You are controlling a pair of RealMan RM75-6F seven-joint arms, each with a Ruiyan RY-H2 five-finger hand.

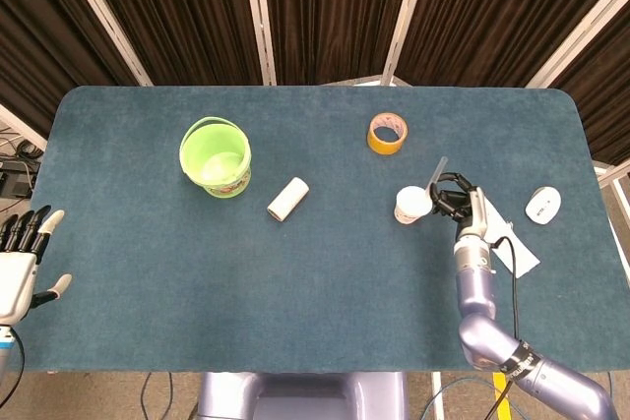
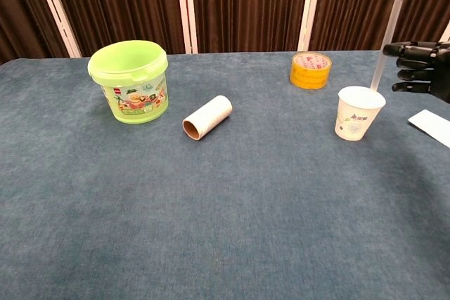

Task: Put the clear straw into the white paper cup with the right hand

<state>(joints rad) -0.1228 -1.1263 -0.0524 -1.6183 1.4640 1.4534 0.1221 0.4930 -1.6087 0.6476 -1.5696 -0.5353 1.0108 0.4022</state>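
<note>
The white paper cup (image 1: 412, 205) (image 2: 359, 112) stands upright right of the table's middle. The clear straw (image 1: 436, 173) (image 2: 384, 46) rises steeply from the cup's right side, its lower end inside the rim and its top leaning right. My right hand (image 1: 455, 200) (image 2: 420, 68) is just right of the cup, its upper fingertips (image 2: 389, 50) pinching the straw at mid-length while the other fingers spread below. My left hand (image 1: 20, 261) hangs off the table's near left corner, fingers apart and holding nothing.
A green bucket (image 1: 216, 157) (image 2: 130, 81) stands at the left and a cardboard tube (image 1: 287, 199) (image 2: 207, 117) lies near the middle. A yellow tape roll (image 1: 387, 133) (image 2: 310, 70) sits behind the cup. A white paper sheet (image 1: 515, 248) (image 2: 430, 126) and a white mouse (image 1: 542, 205) lie at the right.
</note>
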